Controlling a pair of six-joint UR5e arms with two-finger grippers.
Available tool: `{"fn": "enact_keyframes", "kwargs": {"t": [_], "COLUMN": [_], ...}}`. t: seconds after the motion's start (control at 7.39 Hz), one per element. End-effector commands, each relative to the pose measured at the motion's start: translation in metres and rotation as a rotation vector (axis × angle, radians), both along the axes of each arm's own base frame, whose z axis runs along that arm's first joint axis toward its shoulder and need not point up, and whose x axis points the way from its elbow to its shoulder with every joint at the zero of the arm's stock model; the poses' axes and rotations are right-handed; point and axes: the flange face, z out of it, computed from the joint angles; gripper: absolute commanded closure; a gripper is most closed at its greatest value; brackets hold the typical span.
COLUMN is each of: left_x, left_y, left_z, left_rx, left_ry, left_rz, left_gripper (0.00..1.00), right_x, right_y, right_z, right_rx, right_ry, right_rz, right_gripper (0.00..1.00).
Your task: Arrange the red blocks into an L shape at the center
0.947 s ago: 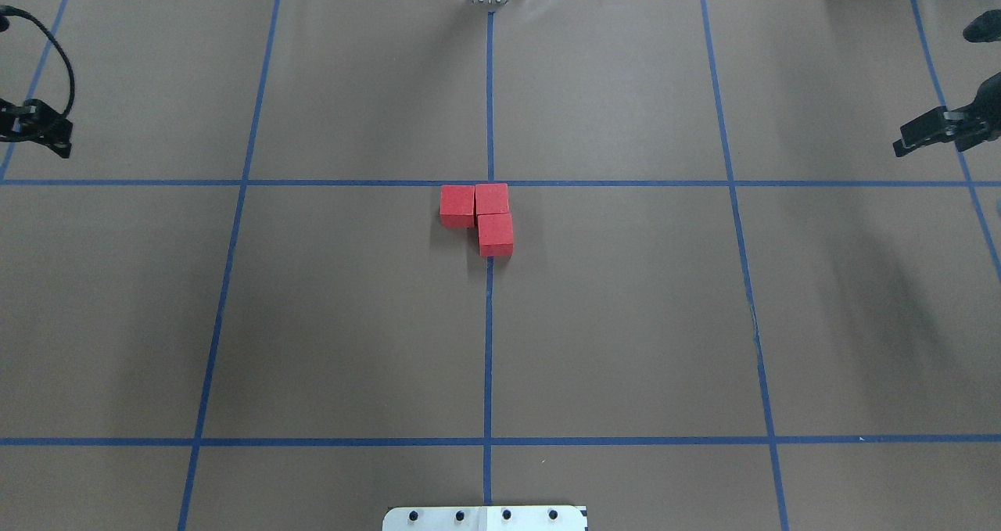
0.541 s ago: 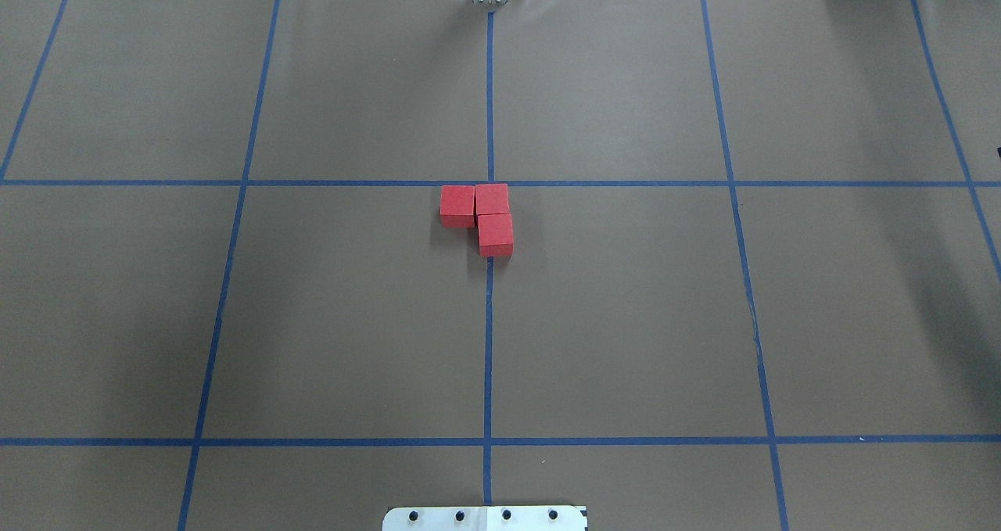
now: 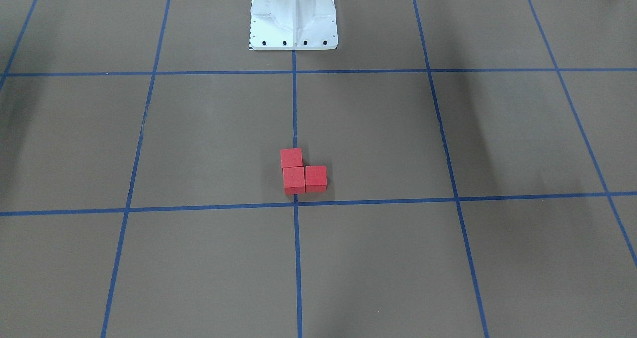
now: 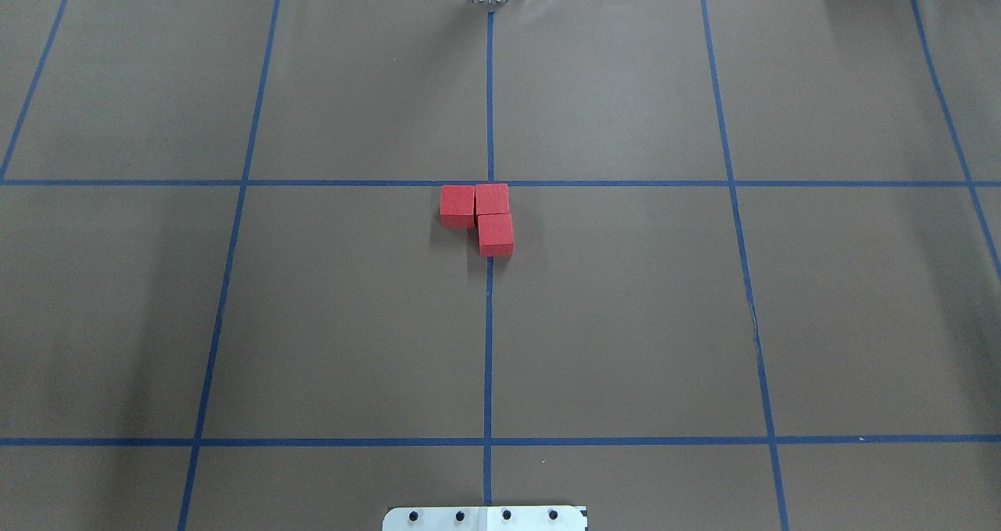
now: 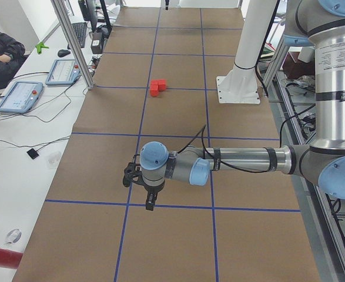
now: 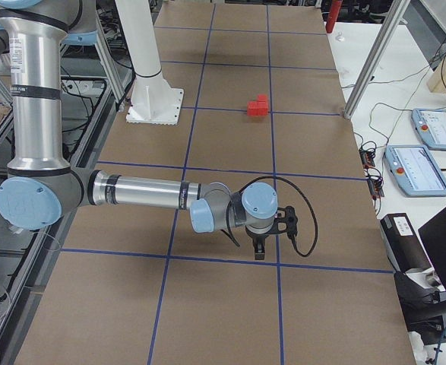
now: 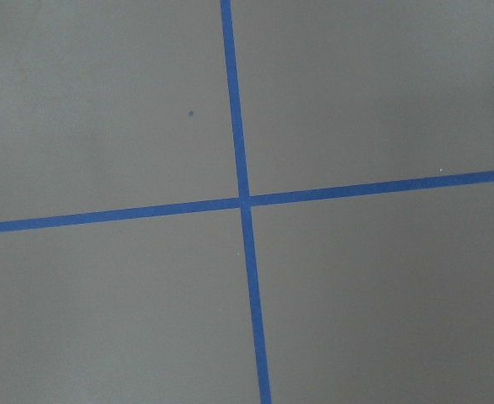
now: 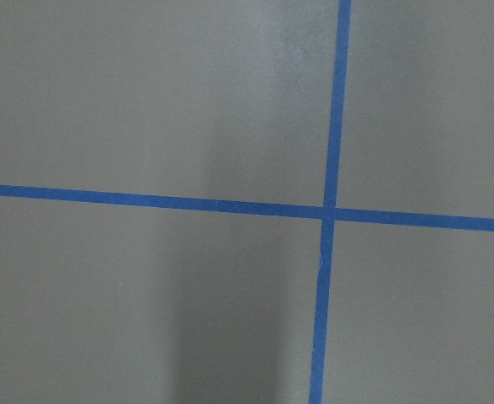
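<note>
Three red blocks touch in an L shape: one (image 4: 457,205) on the left, one (image 4: 492,199) at the corner, one (image 4: 496,234) nearer the robot. They sit just on the robot's side of the center tape crossing (image 4: 490,183). They also show in the front view (image 3: 293,178) and both side views (image 5: 156,88) (image 6: 257,106). My left gripper (image 5: 150,202) shows only in the exterior left view, far from the blocks; it is open. My right gripper (image 6: 258,251) shows in the exterior right view and at the very top edge of the exterior left view; it is open too.
The white robot base (image 3: 293,24) stands at the robot's side of the brown gridded surface (image 4: 626,320). Both wrist views show only tape crossings (image 7: 244,202) (image 8: 327,212). Tablets (image 5: 19,94) and cables lie on the side bench.
Both grippers, seen at the overhead view's left and right edges at first, have moved out of that view. The three red blocks have not moved.
</note>
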Motion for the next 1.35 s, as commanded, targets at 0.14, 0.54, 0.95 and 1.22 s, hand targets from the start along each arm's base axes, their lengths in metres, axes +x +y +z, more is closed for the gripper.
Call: {"fn": "enact_keyframes", "kwargs": {"t": [0.14,0.54,0.95,1.22], "left_x": [-0.009,-0.010,-0.011,-0.010], "left_y": [0.001,0.003,0.003,0.003], "left_z": [-0.004,-0.004,-0.004,-0.005], "left_rx": [-0.004,-0.006,-0.012,-0.017], "left_ry": [-0.100,-0.101,-0.102,-0.102], "left_rz": [-0.051,-0.053,-0.054,-0.052], "left_gripper": [0.00,0.00,0.00,0.00], "right_x": [0.009,0.022,0.021,0.021], "right_y": [0.004,0.009,0.010,0.020], "right_z": [0.010,0.013,-0.048,-0.057], "right_rx": [-0.013,-0.021,-0.079,-0.085], "right_ry": [0.059,0.077,0.082,0.091], "right_rz": [0.021,0.040,0.036,0.035], "right_gripper": [0.01,0.01,0.01,0.01]}}
